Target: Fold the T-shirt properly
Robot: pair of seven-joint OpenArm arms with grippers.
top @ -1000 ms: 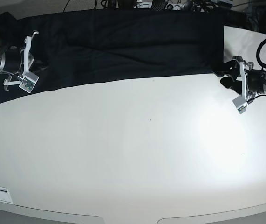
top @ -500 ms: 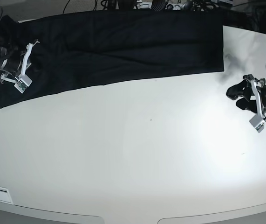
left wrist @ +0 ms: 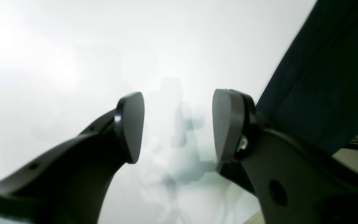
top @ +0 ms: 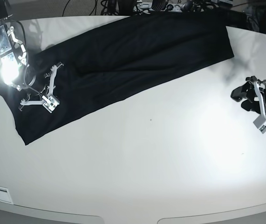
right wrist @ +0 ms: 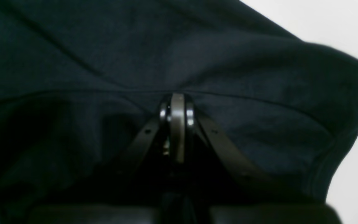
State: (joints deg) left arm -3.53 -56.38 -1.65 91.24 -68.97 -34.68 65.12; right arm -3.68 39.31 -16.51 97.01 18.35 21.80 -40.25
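The black T-shirt (top: 137, 51) lies as a long folded strip, slanting from the far right down to the near left of the white table (top: 146, 163). My right gripper (top: 63, 86) sits over the strip's left end. In the right wrist view that gripper (right wrist: 177, 107) is shut, pinching a ridge of the T-shirt (right wrist: 244, 62). My left gripper (top: 241, 100) hovers open over bare table to the right, apart from the cloth. In the left wrist view its fingers (left wrist: 132, 124) stand wide with nothing between them, and the T-shirt (left wrist: 328, 77) shows at the upper right.
Cables and equipment (top: 146, 4) crowd the table's far edge. A bright glare (top: 9, 74) sits on the right arm near the left edge. The table's rounded front edge (top: 123, 217) runs along the bottom.
The right gripper has moved toward the front with the shirt's left end, swinging the strip from level to diagonal. The left gripper has drawn away to the right from the shirt's right end.
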